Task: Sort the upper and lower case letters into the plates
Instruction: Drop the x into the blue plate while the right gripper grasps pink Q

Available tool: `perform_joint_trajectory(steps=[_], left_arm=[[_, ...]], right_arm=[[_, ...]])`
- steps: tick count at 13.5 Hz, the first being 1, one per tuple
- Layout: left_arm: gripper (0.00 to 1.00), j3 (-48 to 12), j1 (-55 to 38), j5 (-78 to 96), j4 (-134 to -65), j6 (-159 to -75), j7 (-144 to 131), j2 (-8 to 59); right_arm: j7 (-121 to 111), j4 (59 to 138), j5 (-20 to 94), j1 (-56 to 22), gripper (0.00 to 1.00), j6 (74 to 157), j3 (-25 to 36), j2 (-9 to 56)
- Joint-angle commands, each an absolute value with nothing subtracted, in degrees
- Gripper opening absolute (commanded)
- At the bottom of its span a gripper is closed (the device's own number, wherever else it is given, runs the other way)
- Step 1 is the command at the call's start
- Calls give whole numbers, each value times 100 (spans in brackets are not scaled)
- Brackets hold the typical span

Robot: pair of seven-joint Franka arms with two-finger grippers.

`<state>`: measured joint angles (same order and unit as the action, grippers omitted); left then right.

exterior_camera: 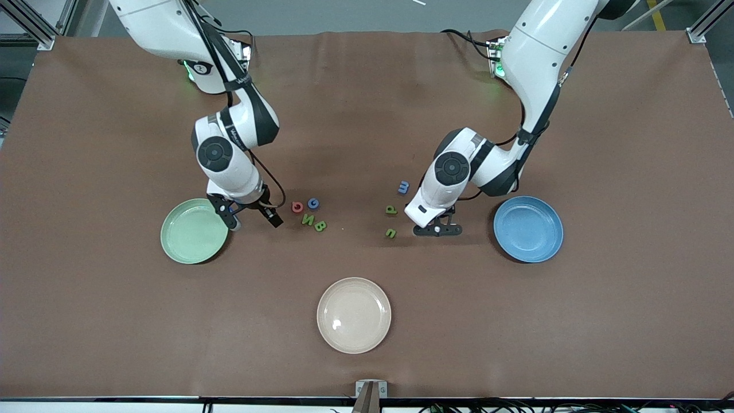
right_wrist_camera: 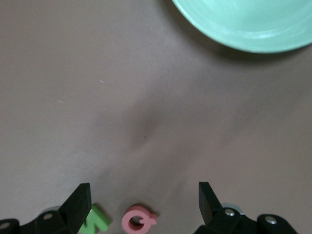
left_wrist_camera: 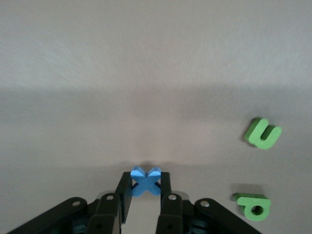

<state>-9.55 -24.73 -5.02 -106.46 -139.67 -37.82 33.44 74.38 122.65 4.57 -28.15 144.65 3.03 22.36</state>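
Observation:
My left gripper [exterior_camera: 437, 229] is shut on the blue x [left_wrist_camera: 145, 181], low over the table beside the blue plate [exterior_camera: 528, 229]. Near it lie the blue m [exterior_camera: 403, 186] and two green small letters [exterior_camera: 391, 210] [exterior_camera: 390, 233], which also show in the left wrist view [left_wrist_camera: 253, 205] [left_wrist_camera: 263, 133]. My right gripper [exterior_camera: 254, 219] is open and empty, between the pale green plate [exterior_camera: 194, 230] and the capitals: red Q [exterior_camera: 297, 207], blue G [exterior_camera: 313, 203], green N [exterior_camera: 308, 219], green B [exterior_camera: 320, 225]. The right wrist view shows the Q [right_wrist_camera: 138, 219] and N [right_wrist_camera: 99, 222] between its fingers, and the green plate's rim [right_wrist_camera: 248, 22].
A cream-beige plate [exterior_camera: 354, 315] lies nearer the front camera, midway between the arms. Both coloured plates hold nothing. Brown table cover spreads around.

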Motion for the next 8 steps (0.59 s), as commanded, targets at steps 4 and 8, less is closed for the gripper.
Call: perform_joint_trajectory(steps=[4,8], left_arm=[[6,-984,-1435,-668,-11169,-12894,-2622,2216],[6,-1002,-398,-1159,-11706,-13007,-1742,2022]], right_arm=[[8287,12199,422,-3084,86,14879,369,2609],[8639,12111,413,-3287,83,14977,369,2786]])
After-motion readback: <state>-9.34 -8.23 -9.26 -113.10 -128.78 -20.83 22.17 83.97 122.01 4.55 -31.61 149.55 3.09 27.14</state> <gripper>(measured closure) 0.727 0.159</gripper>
